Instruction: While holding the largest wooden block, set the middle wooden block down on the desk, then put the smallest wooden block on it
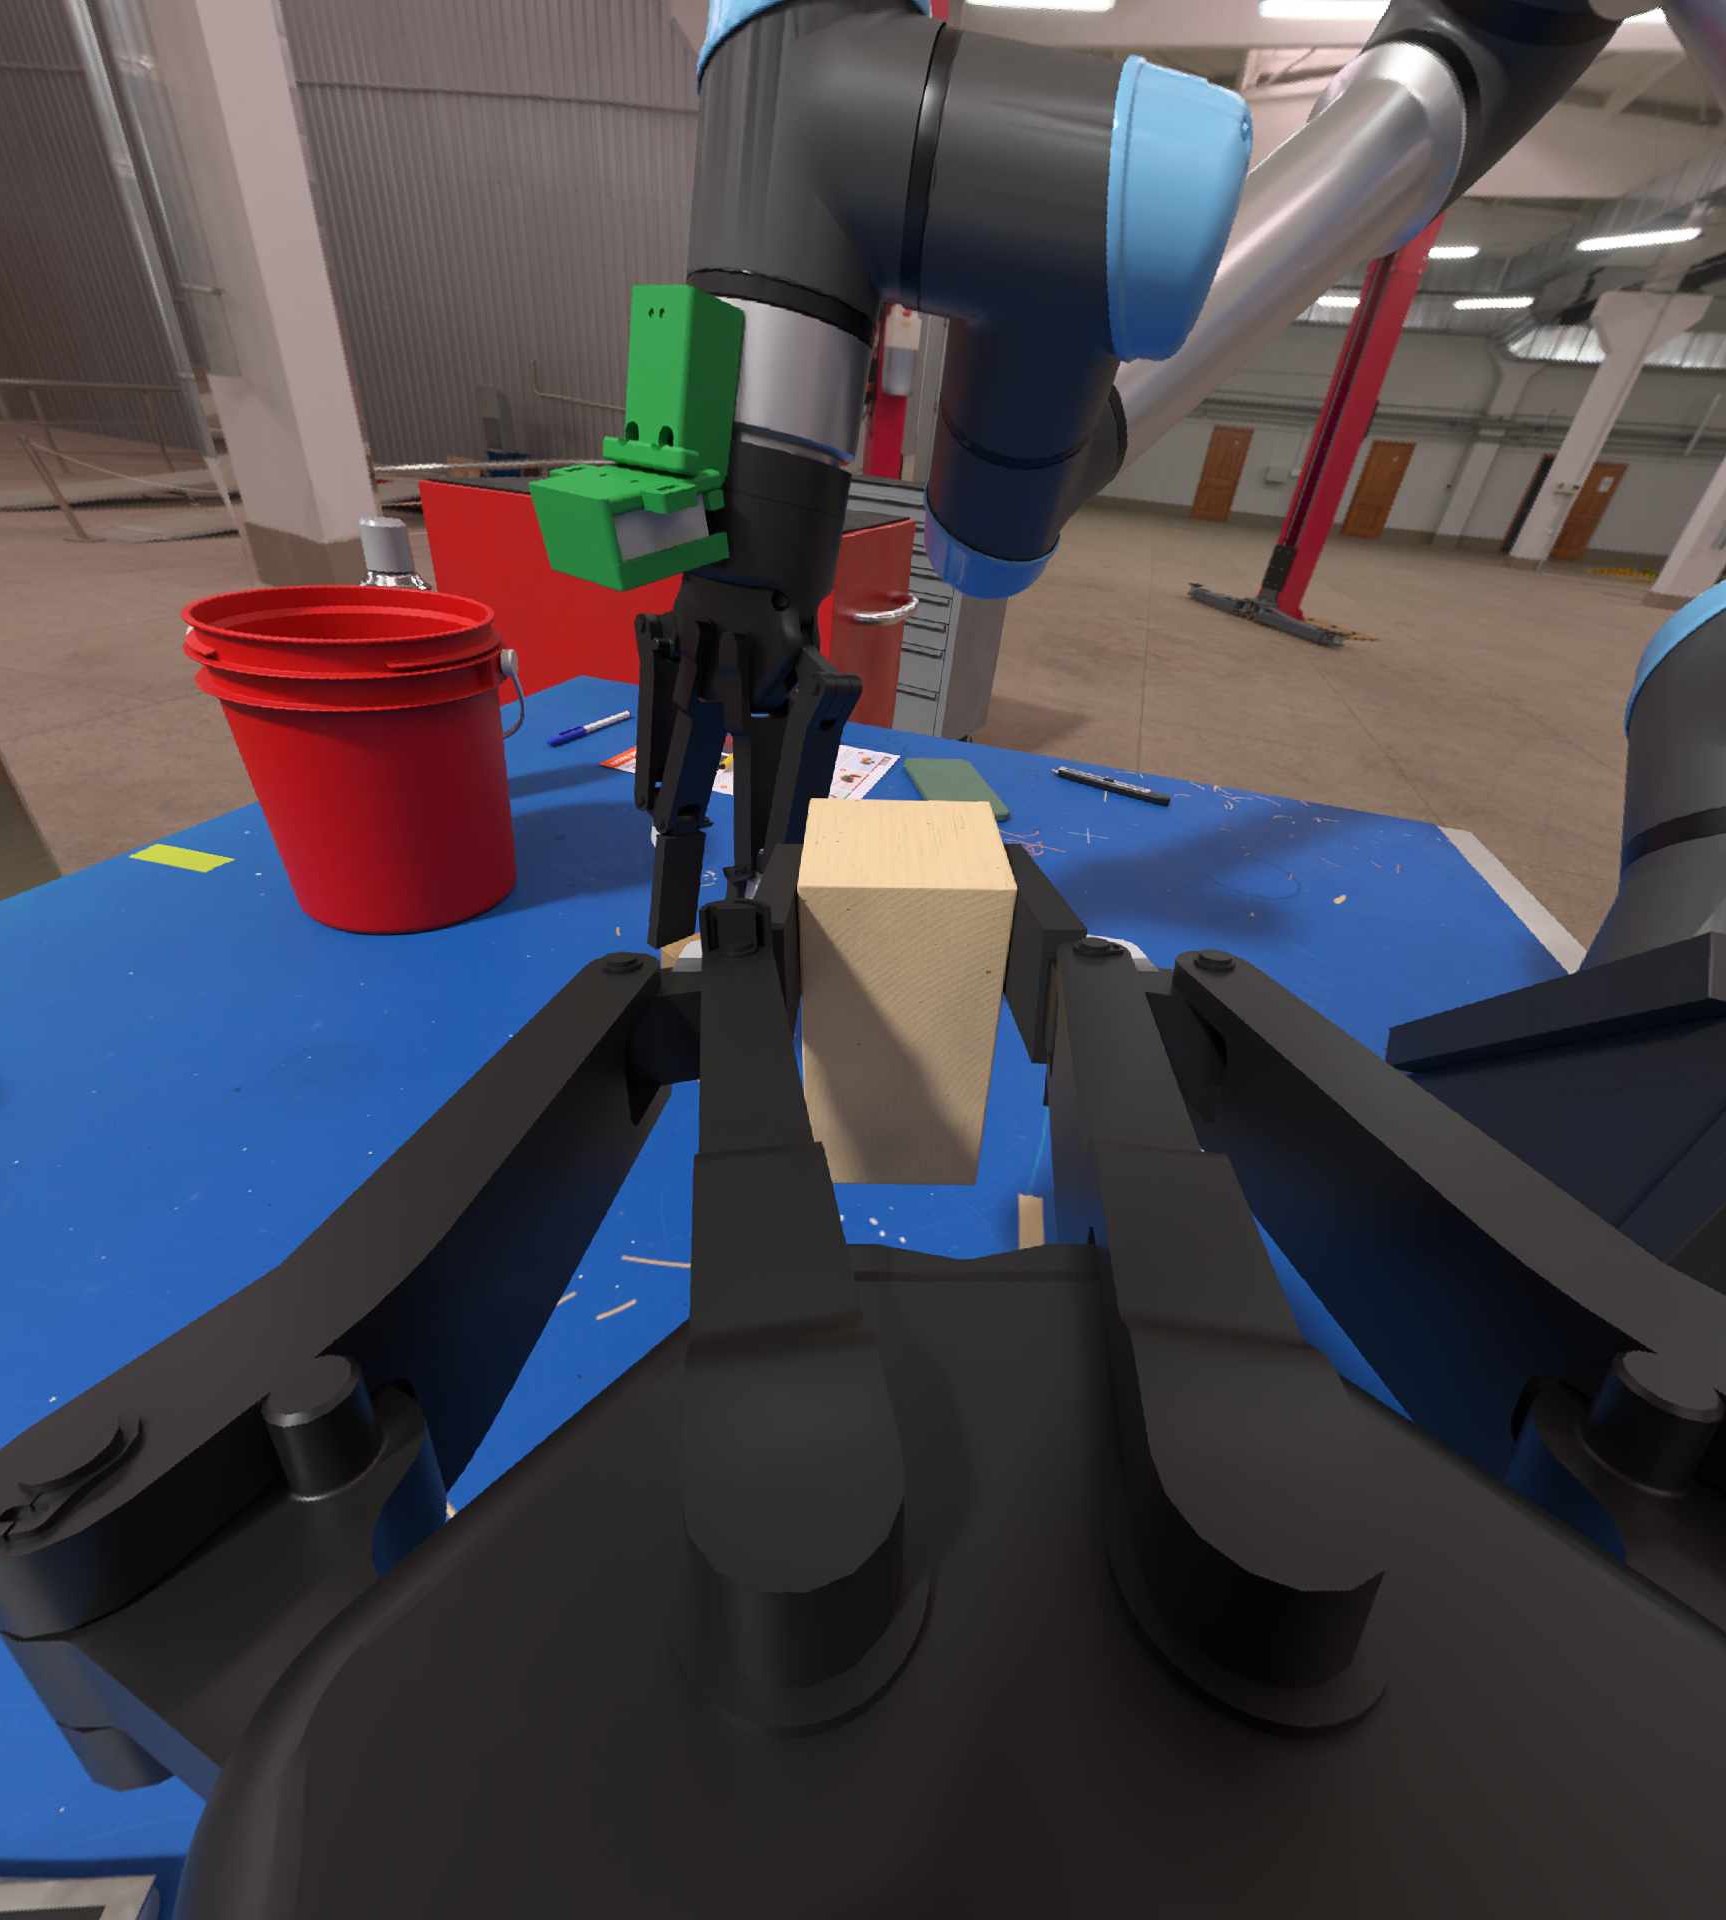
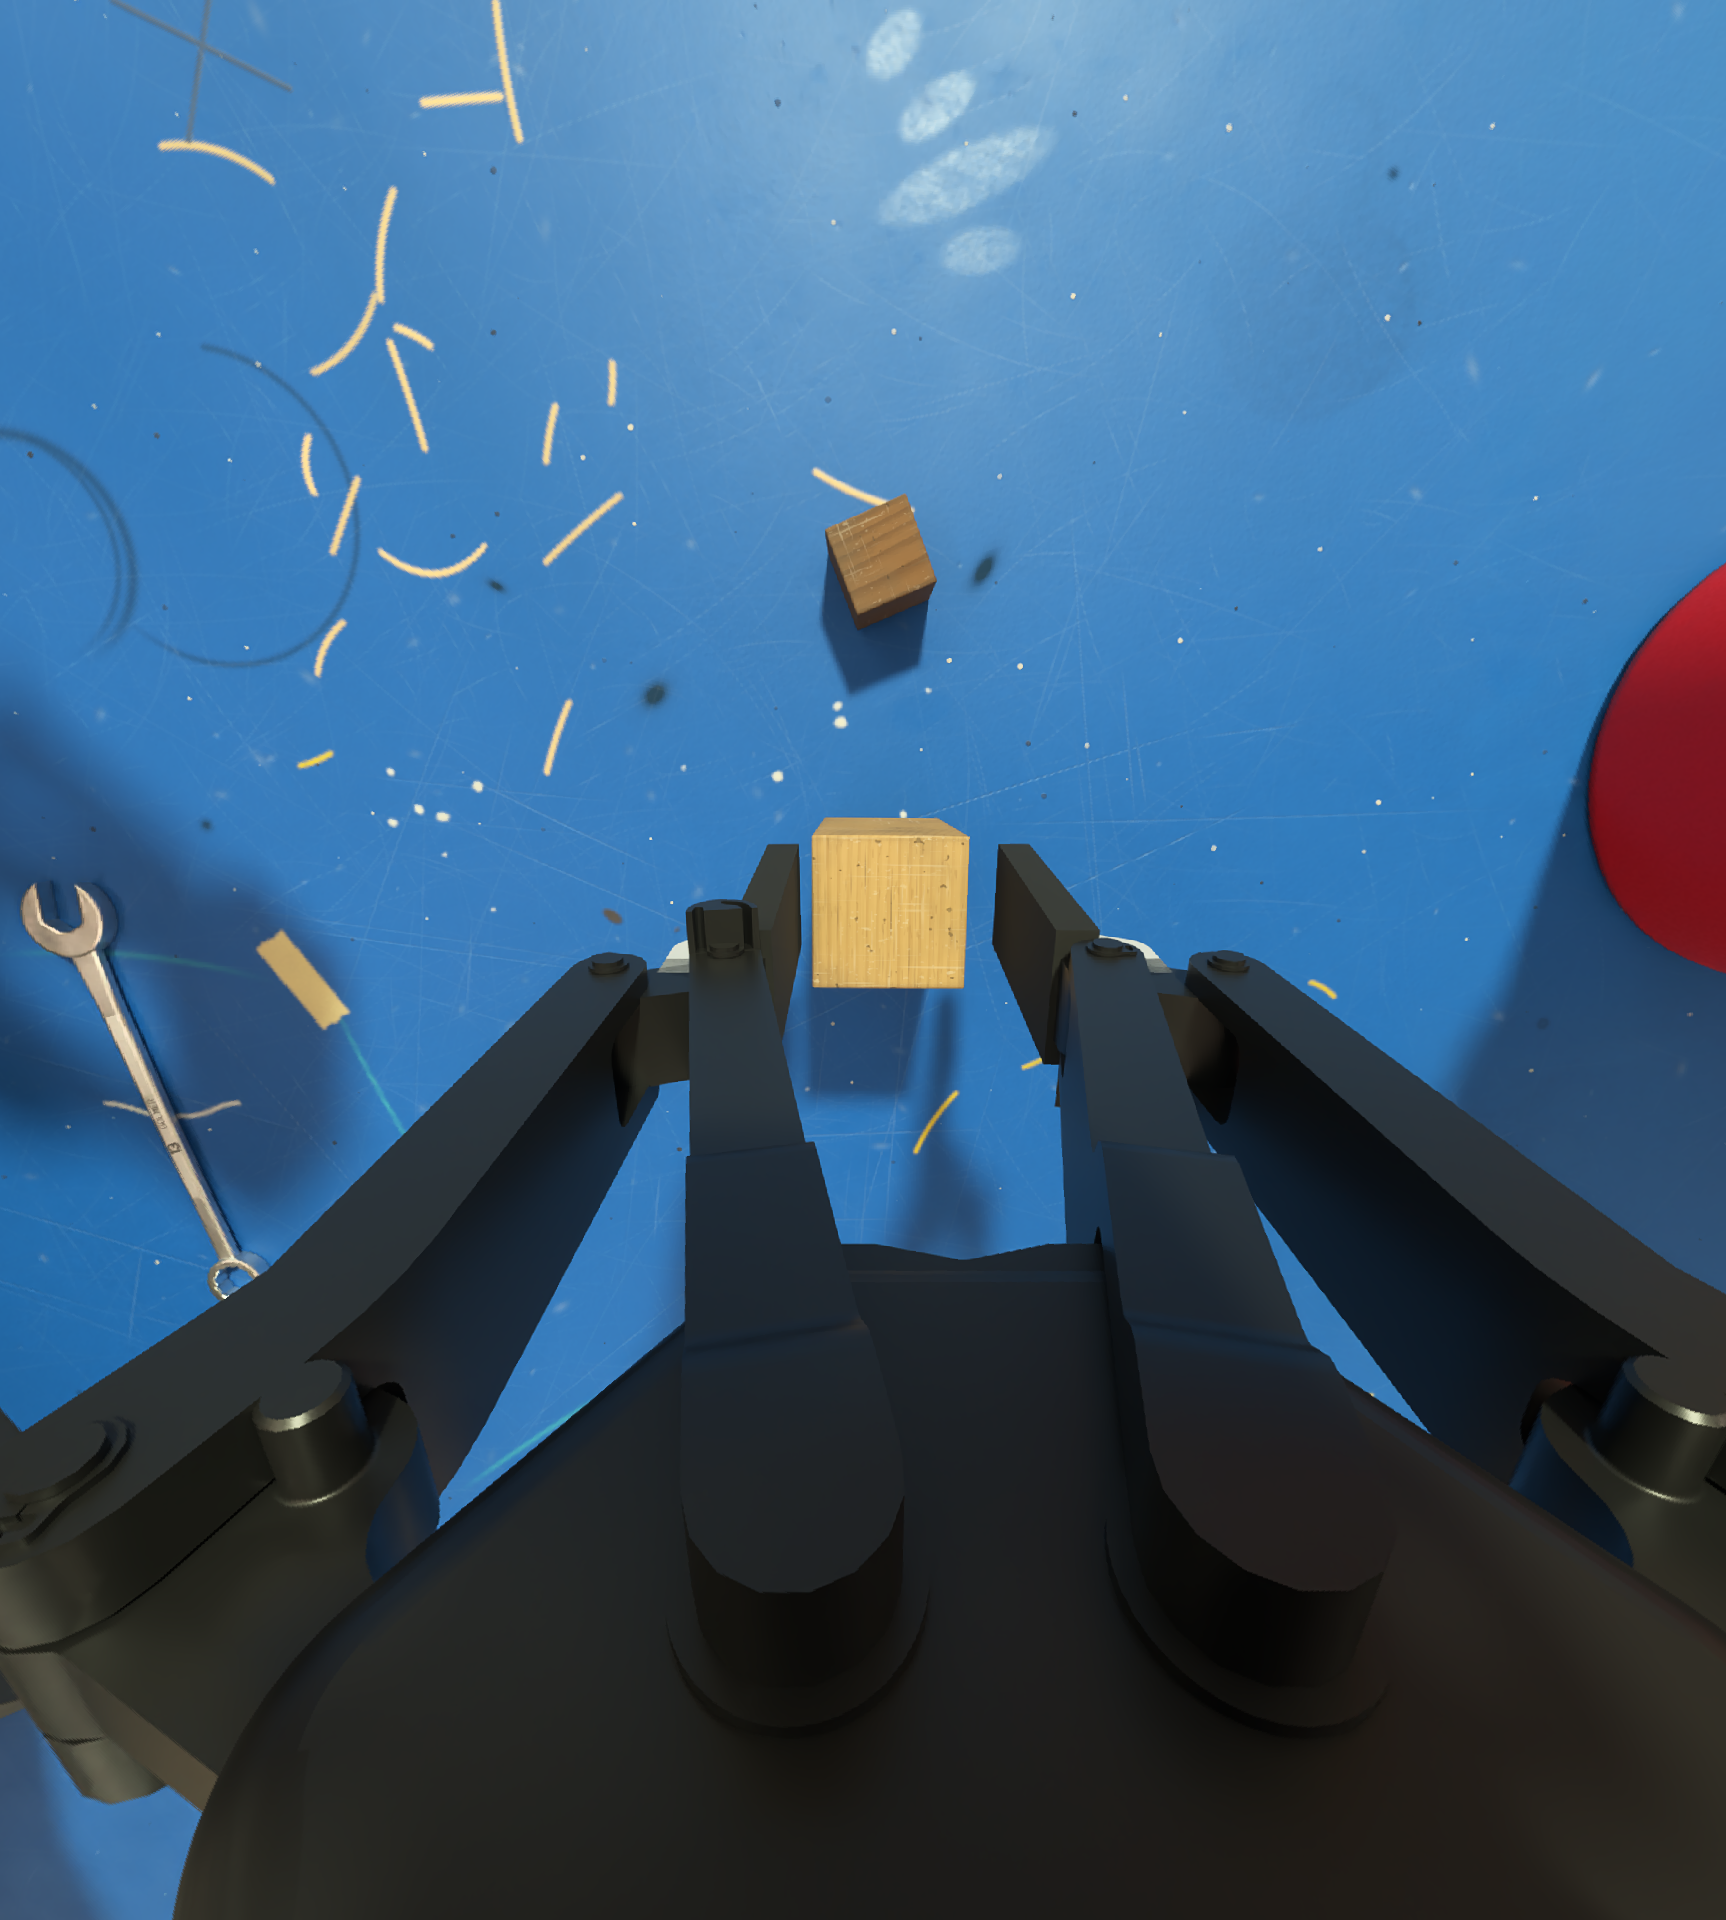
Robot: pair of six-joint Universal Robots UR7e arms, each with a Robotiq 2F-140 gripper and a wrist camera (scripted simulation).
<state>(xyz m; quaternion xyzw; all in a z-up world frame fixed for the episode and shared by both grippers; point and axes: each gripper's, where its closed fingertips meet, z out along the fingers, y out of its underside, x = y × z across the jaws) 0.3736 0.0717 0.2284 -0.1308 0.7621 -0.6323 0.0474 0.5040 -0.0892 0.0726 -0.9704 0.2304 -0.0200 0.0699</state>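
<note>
My left gripper point(image 1: 906, 920) is shut on the largest wooden block point(image 1: 900, 997), pale and upright, and holds it above the blue desk point(image 1: 215, 1091). My right gripper point(image 2: 890, 904) points straight down at the desk point(image 2: 1254, 520). The middle wooden block point(image 2: 890, 902), light tan, sits between its fingers with a thin gap on each side, so the jaws are open around it. The block's shadow lies right against it. The smallest wooden block point(image 2: 880, 561), dark brown, lies on the desk a little beyond it. The right gripper point(image 1: 703, 894) also shows just behind my left fingers.
A red bucket point(image 1: 360, 748) stands at the left, and its side shows in the right wrist view point(image 2: 1721, 790). A wrench point(image 2: 126, 1070) and a strip of tape point(image 2: 303, 979) lie nearby. Markers point(image 1: 1113, 787), paper point(image 1: 859, 774) and a green slab point(image 1: 954, 784) lie at the far edge.
</note>
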